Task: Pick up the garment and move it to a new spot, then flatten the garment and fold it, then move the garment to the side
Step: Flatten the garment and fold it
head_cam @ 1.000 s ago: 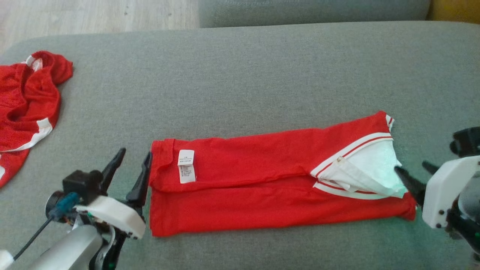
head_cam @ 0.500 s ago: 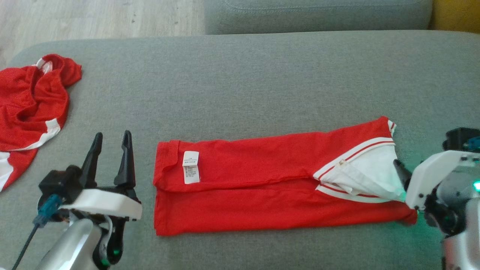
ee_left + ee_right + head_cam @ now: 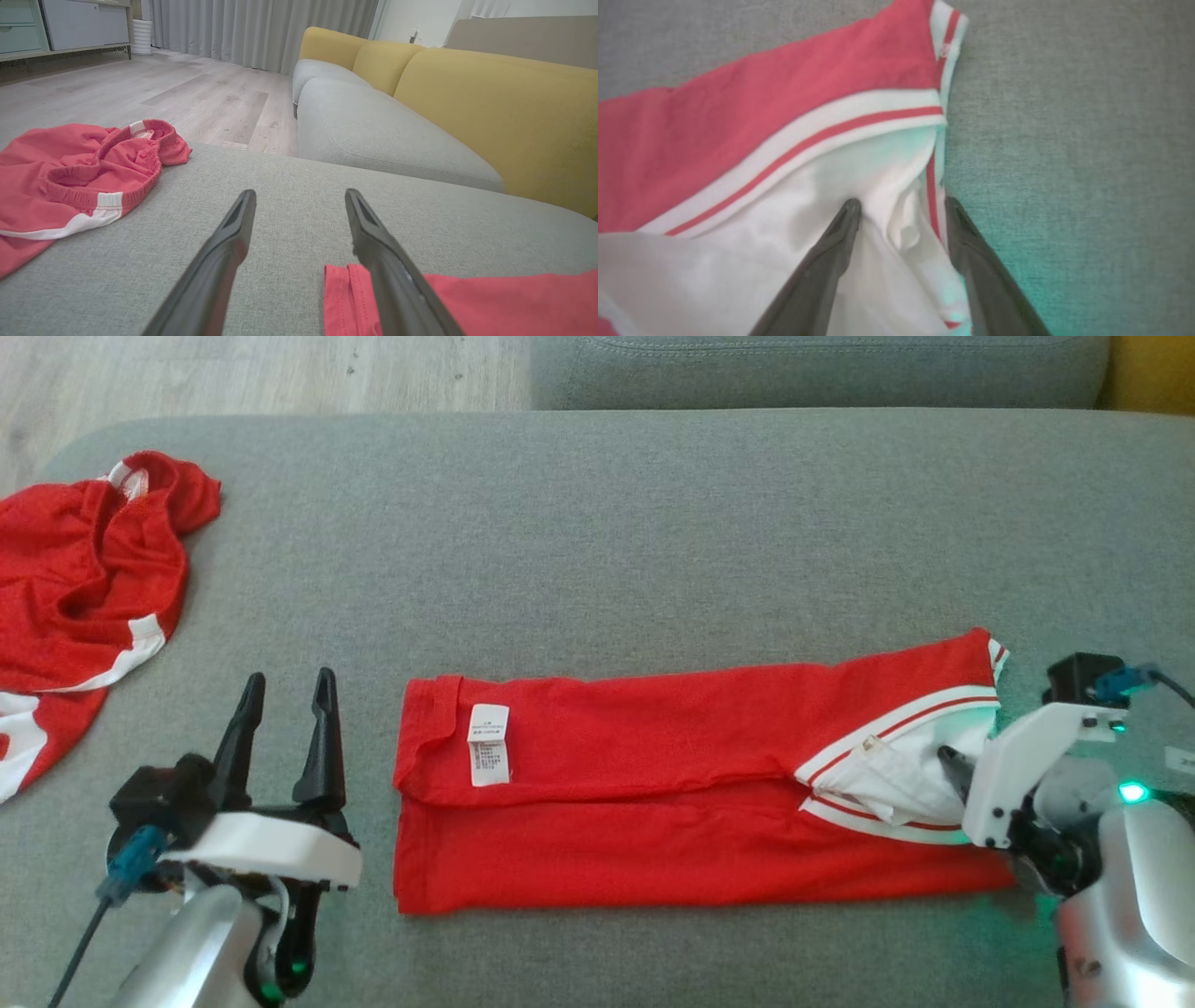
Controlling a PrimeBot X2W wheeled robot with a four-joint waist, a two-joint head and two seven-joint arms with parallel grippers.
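Silver forearms (image 3: 187,943), white wrist shells (image 3: 271,849) with tiny dark screws (image 3: 999,814), long black fingers (image 3: 322,747), blue plugs (image 3: 131,868), green LEDs (image 3: 1132,792) lol

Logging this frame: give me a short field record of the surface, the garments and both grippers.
surface: grey cushion
task item: red garment, folded into a long strip, lying flat, white-trimmed end at the robot's right
label: care label showing near its left end
other cloth: crumpled red garment, far left
left gripper: open, beside the strip's left end, holding nothing
right gripper: open, fingers straddling the white fabric
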